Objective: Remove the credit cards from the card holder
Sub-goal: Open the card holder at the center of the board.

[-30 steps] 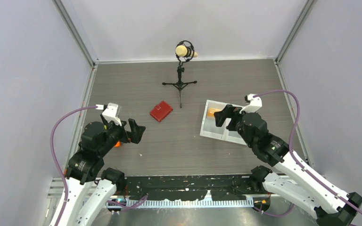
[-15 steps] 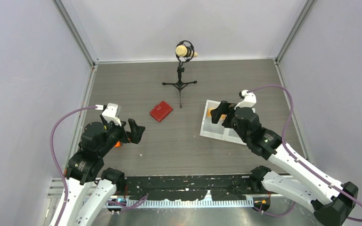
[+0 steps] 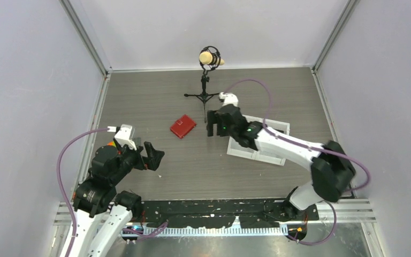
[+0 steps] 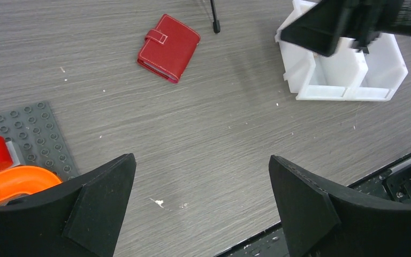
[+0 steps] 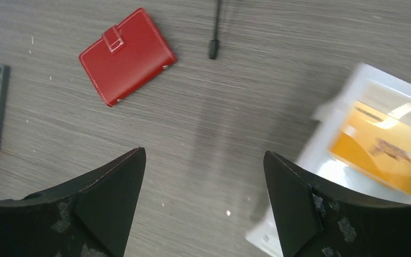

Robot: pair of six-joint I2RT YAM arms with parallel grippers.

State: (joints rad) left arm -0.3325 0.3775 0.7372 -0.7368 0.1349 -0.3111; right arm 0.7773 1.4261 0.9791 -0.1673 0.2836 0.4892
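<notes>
Right gripper spread wide, matte black wedge fingers scuffed pale, gripping nothing, touching nothing; poised over bare table between card holder and white tray. Left gripper likewise fully spread and empty, over the near left part of the table. Card holder folded shut: red stitched rectangle with a tab strap, lying flat on grey wood-grain, open surface all round, just left of a tripod leg tip. Credit cards hidden from every view. Tray of rigid white plastic, two compartments, an orange flat piece in one. Grey studded plate beside the left gripper, well apart from the holder.
</notes>
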